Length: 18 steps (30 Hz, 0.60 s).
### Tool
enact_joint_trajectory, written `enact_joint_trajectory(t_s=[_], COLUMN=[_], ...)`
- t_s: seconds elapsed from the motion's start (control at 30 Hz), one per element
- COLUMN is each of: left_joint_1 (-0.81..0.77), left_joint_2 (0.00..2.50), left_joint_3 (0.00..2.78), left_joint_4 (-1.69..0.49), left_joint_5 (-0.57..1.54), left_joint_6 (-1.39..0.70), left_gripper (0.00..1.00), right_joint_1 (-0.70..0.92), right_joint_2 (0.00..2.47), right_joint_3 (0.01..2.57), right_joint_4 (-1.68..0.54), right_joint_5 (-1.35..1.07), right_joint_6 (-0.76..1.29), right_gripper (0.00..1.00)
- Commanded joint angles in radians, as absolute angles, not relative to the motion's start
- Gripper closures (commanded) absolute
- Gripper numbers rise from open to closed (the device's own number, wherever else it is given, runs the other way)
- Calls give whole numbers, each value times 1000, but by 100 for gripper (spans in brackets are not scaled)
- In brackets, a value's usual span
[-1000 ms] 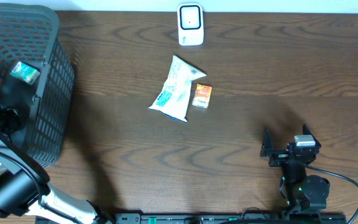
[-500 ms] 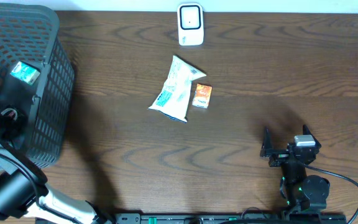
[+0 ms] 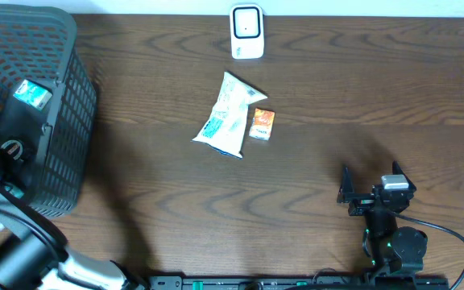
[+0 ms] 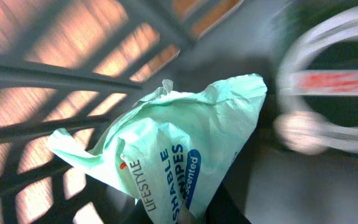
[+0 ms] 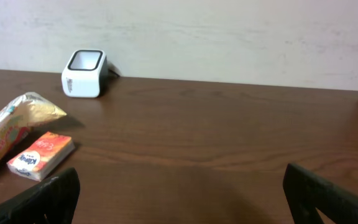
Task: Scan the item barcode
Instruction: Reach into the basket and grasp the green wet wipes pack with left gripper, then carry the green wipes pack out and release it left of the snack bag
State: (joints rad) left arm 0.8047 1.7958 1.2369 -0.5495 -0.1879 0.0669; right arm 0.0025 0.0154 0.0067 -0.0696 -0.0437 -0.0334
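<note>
Lying inside the basket [image 3: 55,121], the wipes pack [image 4: 185,143] looks like a soft, light and rather slippery film pouch. It bends easily, so I judge its flat sealed edge a better hold than the puffy middle. The left gripper [image 4: 197,214], also inside the basket, has jaws pressed together, seemingly pinching the pack's lower edge. The right gripper [image 3: 369,172], well apart from the basket, stands spread and empty.

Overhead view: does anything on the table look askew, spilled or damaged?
Nothing spilled or damaged. The white bag lies slanted beside the orange box, its top end crumpled; the scanner stands squarely at the far edge. Only the bag's slant stands out.
</note>
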Motion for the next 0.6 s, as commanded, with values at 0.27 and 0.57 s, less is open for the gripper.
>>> enact_joint_trajectory(t_s=[0.27, 0.57], left_joint_1=[685, 418], left_joint_2=[1157, 1021], left_joint_3=[1254, 1253], left_joint_4=[-329, -155], left_joint_5=[94, 446], left_joint_6=[-239, -540], left_gripper=[93, 93], right_joint_1=[7, 7], right_joint_2=[11, 12], right_joint_3=[6, 6], right_joint_4=[-73, -73], right_joint_5=[-36, -36], right_joint_6=[-23, -23], right_gripper=[1, 1])
